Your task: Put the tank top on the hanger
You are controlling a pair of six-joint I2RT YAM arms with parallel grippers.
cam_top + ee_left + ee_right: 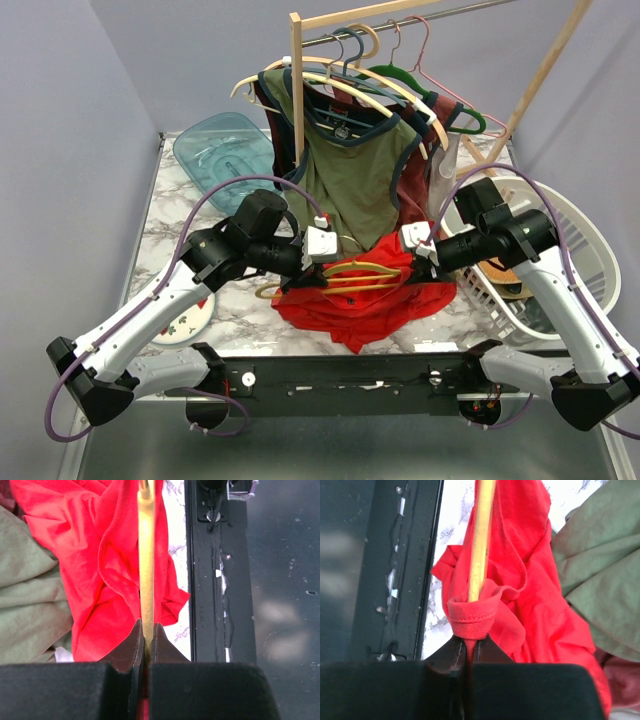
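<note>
The bright red tank top (365,305), thin and crumpled, is bunched over the slim mustard-yellow hanger (362,276) at the near edge of the marbled counter (240,318), just in front of an olive-green top (350,180). The left fingers (131,647) are pinched tight on the hanger's bar. The right fingers (449,656) are clamped on a stitched hem of the tank top wrapped around the hanger's other end.

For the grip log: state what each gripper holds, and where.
Left gripper: yellow hanger, by its bar. Right gripper: red tank top, by a hemmed band wrapped over the hanger's end.
</note>
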